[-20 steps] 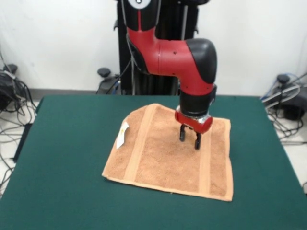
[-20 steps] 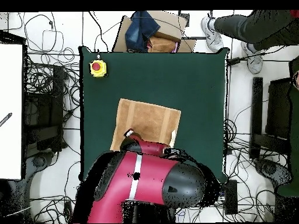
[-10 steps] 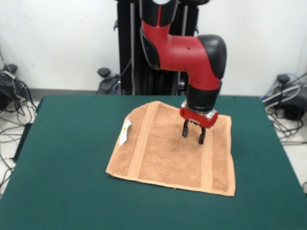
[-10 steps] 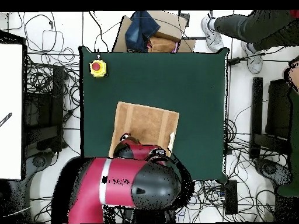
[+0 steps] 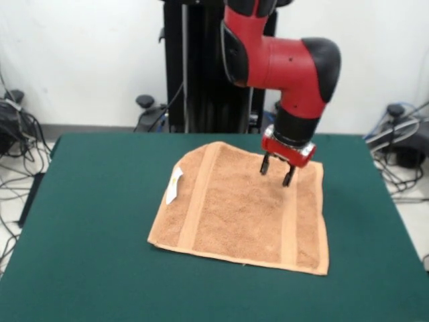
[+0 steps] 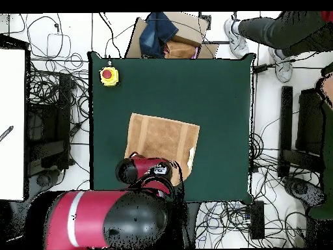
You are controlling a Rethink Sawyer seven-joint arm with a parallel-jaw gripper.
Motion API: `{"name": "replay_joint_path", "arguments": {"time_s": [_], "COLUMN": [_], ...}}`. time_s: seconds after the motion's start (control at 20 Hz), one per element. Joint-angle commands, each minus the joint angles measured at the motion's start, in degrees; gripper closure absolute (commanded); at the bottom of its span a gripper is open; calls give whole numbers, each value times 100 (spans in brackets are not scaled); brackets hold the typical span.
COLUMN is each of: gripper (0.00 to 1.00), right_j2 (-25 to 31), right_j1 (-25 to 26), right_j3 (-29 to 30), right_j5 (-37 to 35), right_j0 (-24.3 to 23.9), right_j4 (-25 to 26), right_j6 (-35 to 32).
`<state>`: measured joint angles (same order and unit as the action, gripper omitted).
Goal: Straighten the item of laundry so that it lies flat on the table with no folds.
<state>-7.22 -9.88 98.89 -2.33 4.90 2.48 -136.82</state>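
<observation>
- The orange-tan towel [image 5: 244, 208] lay spread open near the middle of the green table [image 5: 87, 221], seen from the front as a roughly square sheet turned slightly askew to the table's edges.
- Two flat woven bands ran across the towel, one near its left side and one near its right in the front view, and a small white tag [image 5: 174, 185] lay on the towel near its left edge.
- The towel's near edge showed a slight doubled lip along its length; the rest of the cloth appeared flat.
- The red and black arm [image 5: 281, 64] reached down from the pedestal at the table's far side, its gripper [image 5: 277, 171] poised above the towel's far right part, close to the right-hand band.
- The gripper's two dark fingers [image 5: 289, 176] stood parted with a gap between them and held nothing; the tips hung clear of the cloth.
- From overhead, the towel [image 6: 159, 137] sat centrally on the table [image 6: 214, 91], with the arm's bulk covering its edge nearest the robot.
- A yellow box with a red button [image 6: 108, 75] rested in a table corner, well apart from the towel.
- A person's legs and shoes [image 6: 273, 32] showed beyond the table's far edge in the overhead view.
</observation>
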Motion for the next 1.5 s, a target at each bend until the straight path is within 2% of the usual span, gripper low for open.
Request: {"name": "replay_joint_path", "arguments": {"time_s": [0.05, 0.25, 0.4, 0.55, 0.95, 1.5], "gripper": [0, 0, 0, 0, 0, 0], "right_j2": [-195, -228, -264, -380, -681, -1089], "right_j1": [-122, -157, 27, 183, 1128, 1942], "right_j3": [-1122, -1346, -1733, -2174, -4028, -5170], "right_j5": [-943, -1126, -1107, -1381, -2324, -3306], "right_j0": [155, 169, 177, 240, 440, 656], "right_j4": [-370, -467, -419, -514, -903, -1751], "right_j6": [-226, -535, -508, -536, -646, -1633]}}
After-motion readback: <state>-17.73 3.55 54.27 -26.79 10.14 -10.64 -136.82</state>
